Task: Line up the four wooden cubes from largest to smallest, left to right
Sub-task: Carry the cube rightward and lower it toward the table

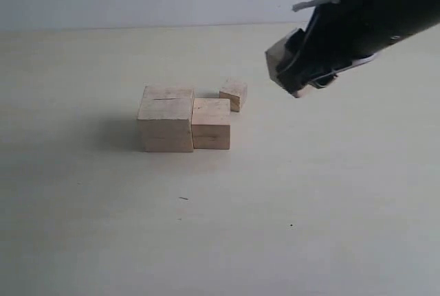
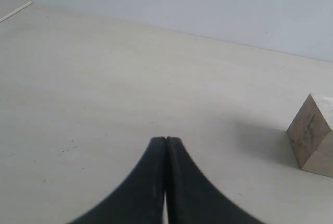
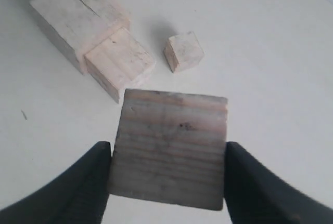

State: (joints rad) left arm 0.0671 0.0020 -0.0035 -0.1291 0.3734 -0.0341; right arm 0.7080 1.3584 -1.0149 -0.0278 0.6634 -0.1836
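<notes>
One cube (image 1: 277, 59) aloft, clamped in right gripper (image 3: 167, 154); left gripper (image 2: 165, 146) closed, empty; looks third-size, so set it just right of second-largest cube (image 1: 210, 123).

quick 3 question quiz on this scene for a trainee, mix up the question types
1. True or false: the right gripper holds a wooden cube clear of the table.
2. How many cubes rest on the table?
3. Multiple choice: the smallest cube is A) stacked on another cube, B) standing on the table apart from the others, C) held in a gripper.
Key: 1 true; 2 three; 3 B.
</notes>
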